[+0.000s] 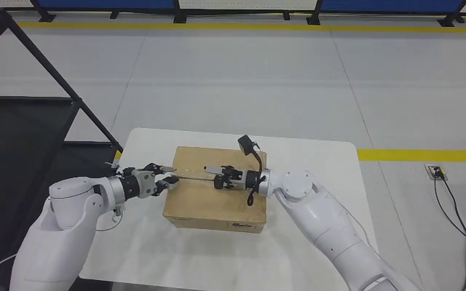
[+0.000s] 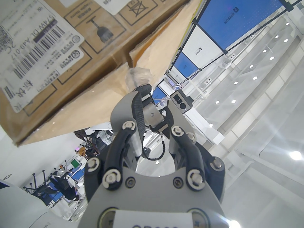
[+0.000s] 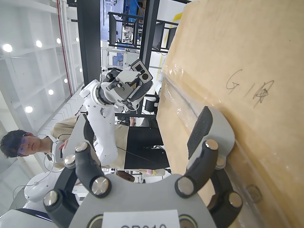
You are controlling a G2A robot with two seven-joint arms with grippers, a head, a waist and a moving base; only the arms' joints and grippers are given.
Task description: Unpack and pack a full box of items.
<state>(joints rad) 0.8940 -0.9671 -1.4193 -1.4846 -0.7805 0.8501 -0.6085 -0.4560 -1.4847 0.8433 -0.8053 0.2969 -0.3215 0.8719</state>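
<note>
The cardboard box point(image 1: 218, 211) sits closed at the middle of the white table point(image 1: 313, 167), its long sides running from 9 to 3 o'clock in the top view. A pale seam crosses its top along that same line, and clear tape point(image 3: 180, 98) covers the seam; handwritten marks point(image 3: 251, 88) lie on the bare cardboard beside it. One side wall carries white shipping labels point(image 2: 35, 36) and printed handling symbols. At a corner where a flap edge meets that wall, a small crumpled wad of clear tape point(image 2: 138, 74) sticks out. The left gripper point(image 1: 172, 177) is at the box's 9 o'clock edge, level with the seam, its fingers spread and gripping nothing. One fingertip point(image 2: 142, 91) lies right at the wad, but whether it touches cannot be told. The right gripper point(image 1: 213, 175) hangs over the box top, just toward 12 o'clock of its centre, with its arm coming in from the 4 o'clock side. It is released wide, with one finger point(image 3: 209, 129) lying against the taped seam and the other well off the cardboard. The two grippers face each other along the seam.
</note>
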